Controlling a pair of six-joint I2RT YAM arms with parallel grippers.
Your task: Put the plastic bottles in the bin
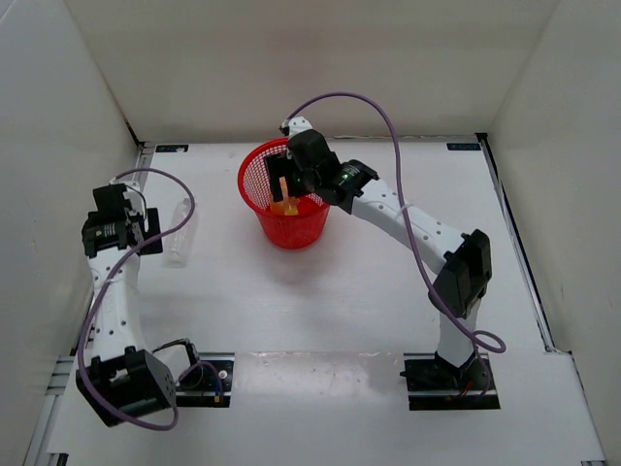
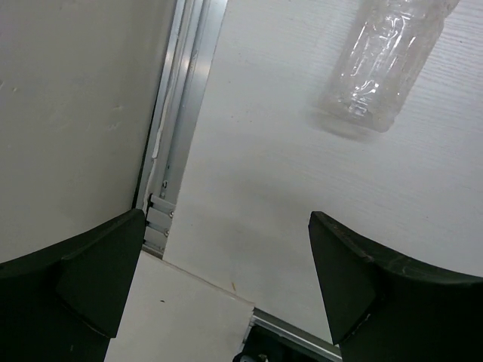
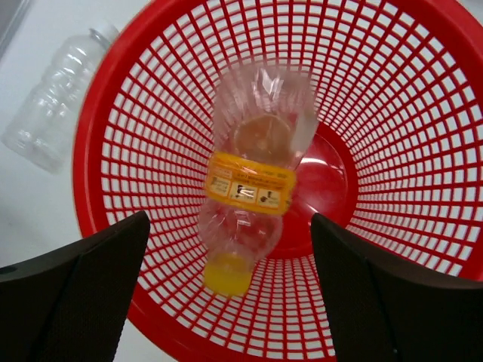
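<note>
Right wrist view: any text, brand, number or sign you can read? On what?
Nothing legible.
Orange label on the small bottle over the red bin: small printed panels, too blurred to read.
Clear bottle beside the bin: no label or marking visible.
Bin itself: no marking.

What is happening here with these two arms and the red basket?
The right claw hangs open over the red bin, and the orange-labelled bottle is inside the bin, touching neither finger. The clear bottle, not yet binned, lies on the table near the left claw, which is open and holds nothing.
</note>
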